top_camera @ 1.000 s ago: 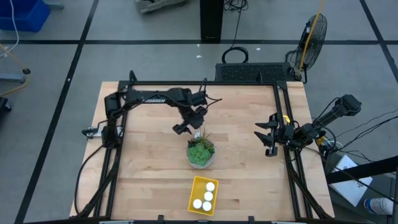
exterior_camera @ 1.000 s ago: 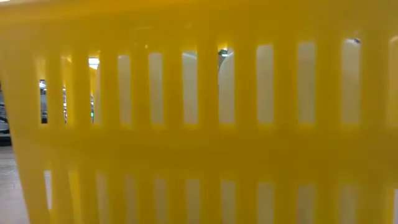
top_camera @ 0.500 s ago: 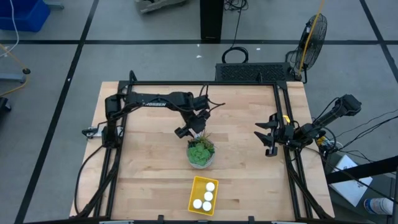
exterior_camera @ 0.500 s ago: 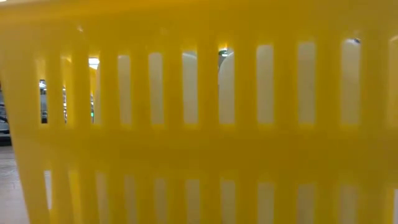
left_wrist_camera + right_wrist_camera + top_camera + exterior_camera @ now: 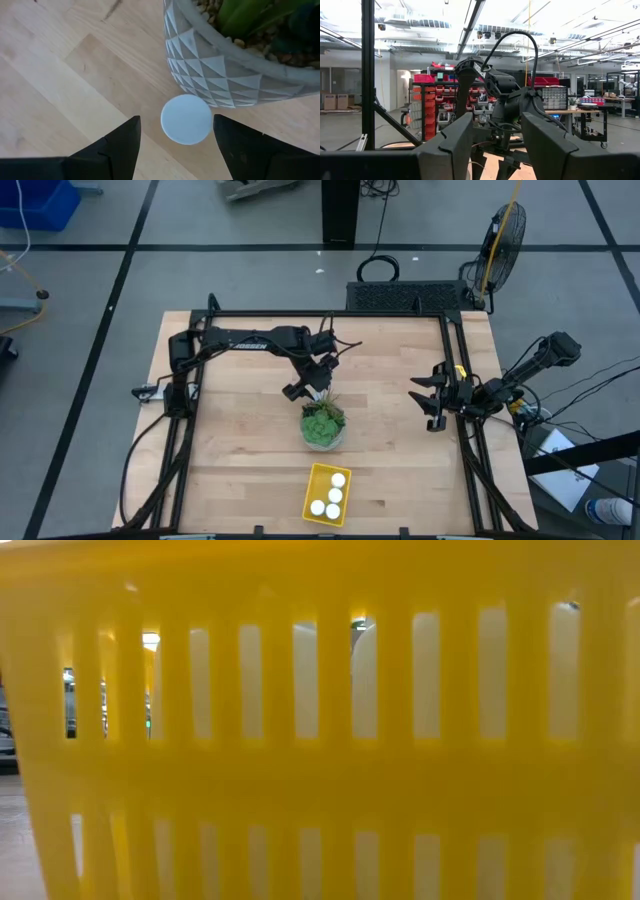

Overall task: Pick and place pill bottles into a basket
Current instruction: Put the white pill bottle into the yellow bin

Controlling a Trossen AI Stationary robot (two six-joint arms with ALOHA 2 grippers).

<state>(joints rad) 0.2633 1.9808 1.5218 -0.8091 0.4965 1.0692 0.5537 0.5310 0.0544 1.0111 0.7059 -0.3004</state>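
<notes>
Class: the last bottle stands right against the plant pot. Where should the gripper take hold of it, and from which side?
Probably by the round cap, coming straight down. The left gripper is open astride it, and the pot blocks one side.

Industrial workshop: red parts bins (image 5: 426, 78) on racks, exposed ceiling ducts (image 5: 400, 18), workbench (image 5: 575, 120).
</notes>
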